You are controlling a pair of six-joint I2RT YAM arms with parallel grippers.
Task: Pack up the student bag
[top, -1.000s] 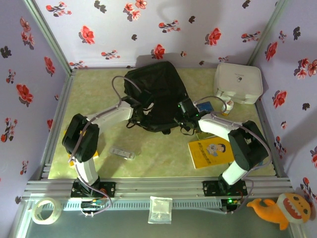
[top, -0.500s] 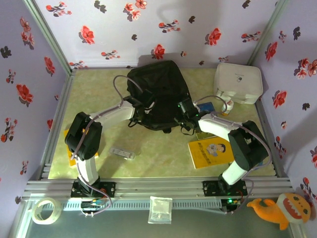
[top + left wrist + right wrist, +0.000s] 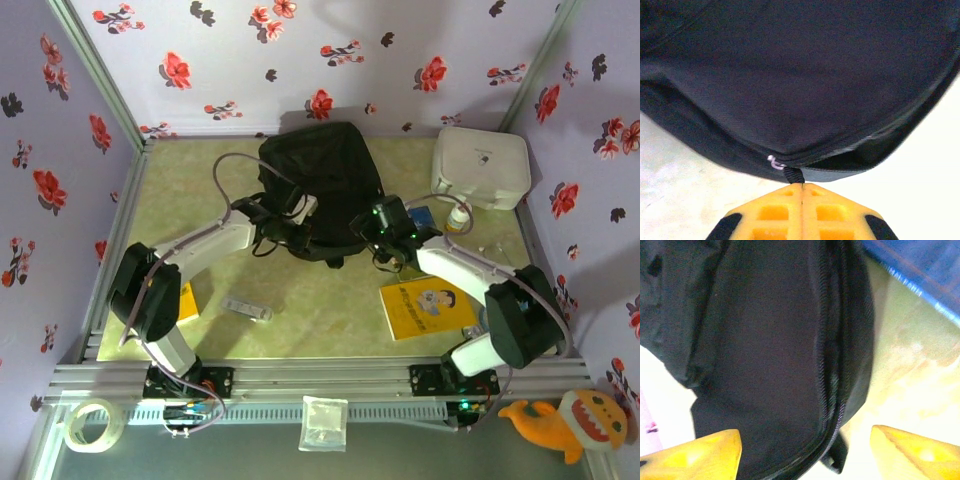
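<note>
The student bag, a black soft backpack, lies at the back middle of the table. My left gripper is at its near left edge. In the left wrist view this gripper is shut on the bag's black zip pull, beside a small metal ring. My right gripper is at the bag's near right corner. Seen from the right wrist, that gripper stands open, its yellow fingertips on either side of the bag's zip line, gripping nothing.
A white hard case stands at the back right, with a small bottle and a blue item in front of it. A yellow book lies near the right arm. A small clear packet lies front left.
My right gripper has opened and let go of the bag's edge. My left arm has stretched to the right, still holding the zip pull, and the bag shifted slightly right.
</note>
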